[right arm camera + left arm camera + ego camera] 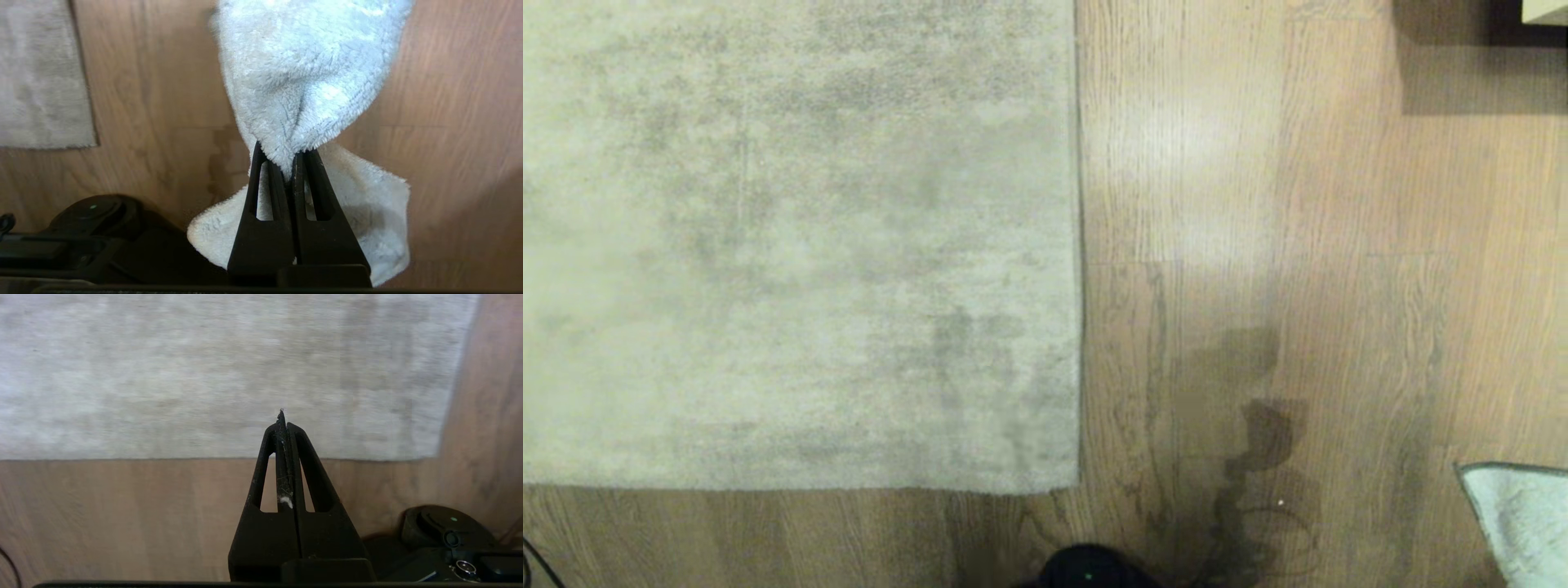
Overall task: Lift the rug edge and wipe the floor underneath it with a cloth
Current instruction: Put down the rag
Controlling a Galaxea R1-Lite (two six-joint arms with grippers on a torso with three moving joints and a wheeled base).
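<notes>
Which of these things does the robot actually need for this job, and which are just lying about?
Needed: rug edge, lying flat; floor; cloth, pinched in the right hand; left hand, shut and empty.

Just there: dark furniture in the far corner; black cable.

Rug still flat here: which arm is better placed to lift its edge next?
Left. The left gripper is shut and empty, hanging over the rug edge near the corner. The right gripper is shut on the cloth, over bare floor beside the rug.

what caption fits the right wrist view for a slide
Right gripper shut on the pale blue cloth above the wood floor, rug corner alongside.
</notes>
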